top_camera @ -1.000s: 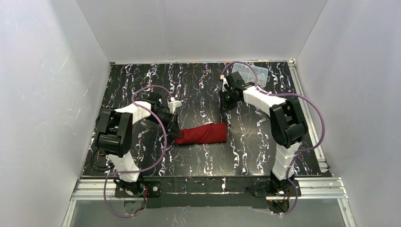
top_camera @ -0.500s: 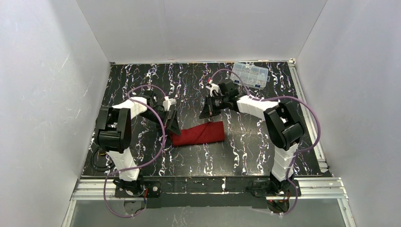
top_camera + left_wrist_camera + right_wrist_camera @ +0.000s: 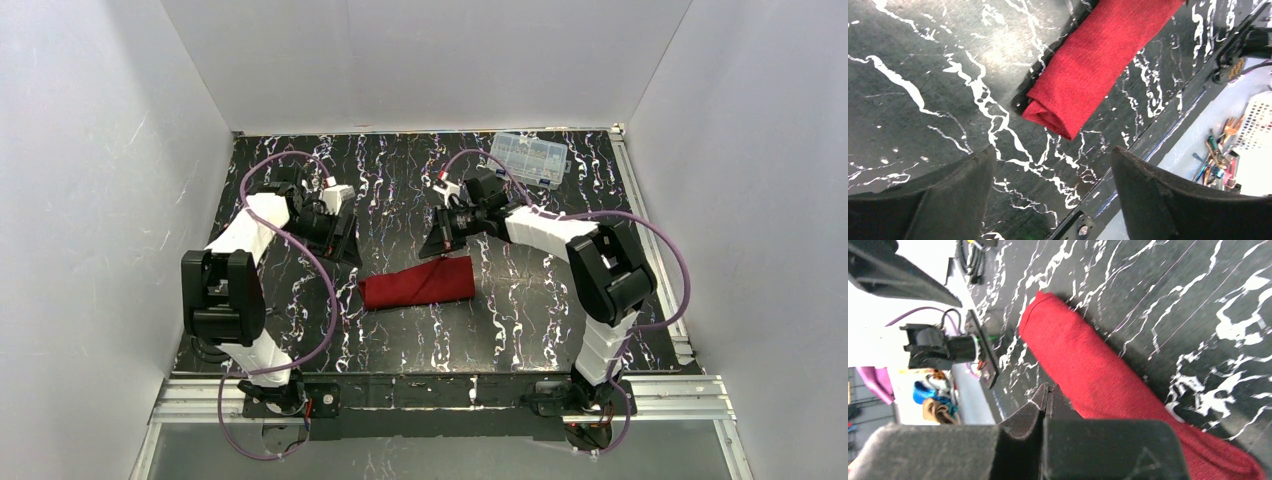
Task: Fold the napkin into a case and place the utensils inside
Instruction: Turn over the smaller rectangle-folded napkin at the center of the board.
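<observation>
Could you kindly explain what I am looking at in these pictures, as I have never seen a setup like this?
These are two robot arms, left and right, bolted to a black marbled table. One picture looks down from above; the other two come from a camera on each wrist. The red napkin lies in the middle, folded into an oblong roll, and a clear compartment box sits at the far right. The left pincer is open, apart from the cloth, holding nothing. The right pincer is shut near the roll's right end, with nothing visibly held.
</observation>
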Motion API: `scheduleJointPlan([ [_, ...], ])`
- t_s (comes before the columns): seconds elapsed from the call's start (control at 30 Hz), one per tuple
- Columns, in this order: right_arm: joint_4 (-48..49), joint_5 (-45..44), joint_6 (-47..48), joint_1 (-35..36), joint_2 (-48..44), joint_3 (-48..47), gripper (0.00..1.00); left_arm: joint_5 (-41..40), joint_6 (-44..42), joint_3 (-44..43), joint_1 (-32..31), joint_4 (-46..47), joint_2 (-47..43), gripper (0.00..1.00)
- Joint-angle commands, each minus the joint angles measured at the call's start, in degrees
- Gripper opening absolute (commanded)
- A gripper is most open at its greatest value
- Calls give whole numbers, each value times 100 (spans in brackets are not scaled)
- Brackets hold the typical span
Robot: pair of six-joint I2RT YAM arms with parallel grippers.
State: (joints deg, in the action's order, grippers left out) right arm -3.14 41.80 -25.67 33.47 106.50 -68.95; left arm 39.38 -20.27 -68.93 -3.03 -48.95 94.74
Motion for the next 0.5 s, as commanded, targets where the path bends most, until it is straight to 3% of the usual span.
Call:
scheduleJointPlan([
  [0.0, 58, 885, -272, -170, -371, 449, 1, 521, 156, -261, -299, -273, -75, 76],
  [0.1, 336, 1187, -396, -237, -547, 742, 1, 853, 194, -317, -617, -207, 59, 61],
  [0.27, 2474, 1801, -1623, -412, -769, 1634, 1, 1520, 172, -427, -996, -230, 485, 34],
  [0.33, 2180, 1776, -1397, -465, -627, 1569, 1, 1580, -29, -373, -1129, -272, 686, 22],
  [0.4, 1713, 1688, -1090, -517, -454, 1467, 1, 1316, -115, -307, -1196, -251, 902, 0],
  [0.47, 1762, 1715, -1054, -586, -292, 1454, 1, 861, -145, -330, -1185, -249, 1140, 0],
])
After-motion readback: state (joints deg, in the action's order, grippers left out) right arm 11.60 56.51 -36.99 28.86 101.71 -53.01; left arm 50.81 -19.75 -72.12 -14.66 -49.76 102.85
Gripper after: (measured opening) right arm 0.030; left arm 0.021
